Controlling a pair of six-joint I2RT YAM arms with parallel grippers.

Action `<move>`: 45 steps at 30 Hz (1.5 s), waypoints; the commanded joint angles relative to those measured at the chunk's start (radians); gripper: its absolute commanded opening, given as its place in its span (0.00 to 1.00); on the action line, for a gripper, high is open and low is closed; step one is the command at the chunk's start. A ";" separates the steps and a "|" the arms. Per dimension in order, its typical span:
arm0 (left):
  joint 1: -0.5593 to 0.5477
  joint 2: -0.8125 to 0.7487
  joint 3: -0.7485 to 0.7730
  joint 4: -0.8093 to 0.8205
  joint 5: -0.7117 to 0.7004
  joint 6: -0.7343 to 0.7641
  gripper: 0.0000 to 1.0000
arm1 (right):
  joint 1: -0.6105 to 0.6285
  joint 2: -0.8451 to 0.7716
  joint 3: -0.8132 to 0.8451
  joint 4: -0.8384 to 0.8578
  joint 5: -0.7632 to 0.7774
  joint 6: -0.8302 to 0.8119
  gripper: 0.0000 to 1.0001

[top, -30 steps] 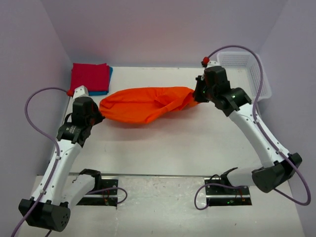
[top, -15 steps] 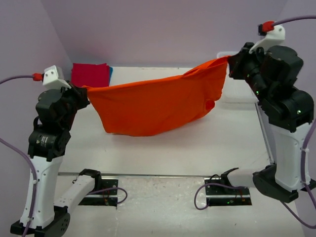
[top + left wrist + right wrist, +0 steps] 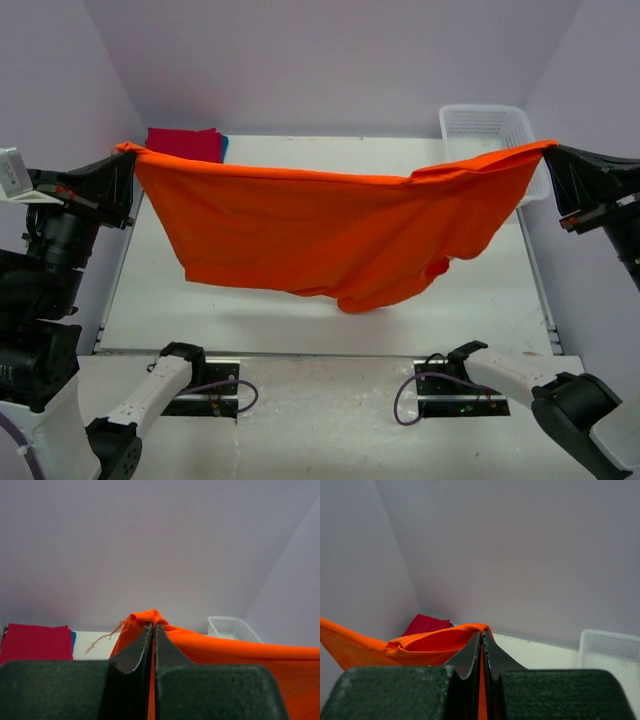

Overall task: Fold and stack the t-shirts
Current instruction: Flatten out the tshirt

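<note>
Top external view: orange t-shirt point(image 3: 320, 235) hangs spread across mid-frame, apparently clear of the table point(image 3: 480, 295). It is pinched at one top corner by left gripper point(image 3: 127, 160) at frame left & at the other by right gripper point(image 3: 548, 152) at frame right. Wrist cams show both claws clamped fully closed on a thin nip of cloth, w/ fabric bunching just past the tips. Risk: so little cloth is held that a sharp tug or quick swing could pull a corner free & drop the tee in a heap; uneven lowering could lay it down creased. Tee looks bright & soft, top edge sagging slightly mid-span, lower hem rumpled w/ a loose fold, maybe a sleeve, lower right. Red t-shirt point(image 3: 185, 143) lies folded over blue t-shirt point(image 3: 224, 148) upper left; white basket point(image 3: 485, 125) upper right
</note>
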 commanded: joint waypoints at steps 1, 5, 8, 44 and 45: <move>-0.003 0.037 0.022 0.044 0.116 0.031 0.00 | -0.005 -0.007 0.009 0.037 -0.087 -0.054 0.00; -0.003 0.075 0.044 0.041 0.097 0.037 0.00 | -0.004 -0.011 0.051 0.053 -0.075 -0.070 0.00; -0.003 0.098 0.017 0.073 0.090 0.039 0.00 | -0.004 -0.003 0.066 0.068 -0.078 -0.082 0.00; -0.010 0.191 0.087 0.162 0.110 0.042 0.00 | -0.050 -0.021 0.044 0.202 -0.195 -0.107 0.00; -0.010 0.165 0.091 0.155 0.116 0.034 0.00 | -0.050 -0.027 0.052 0.179 -0.227 -0.097 0.00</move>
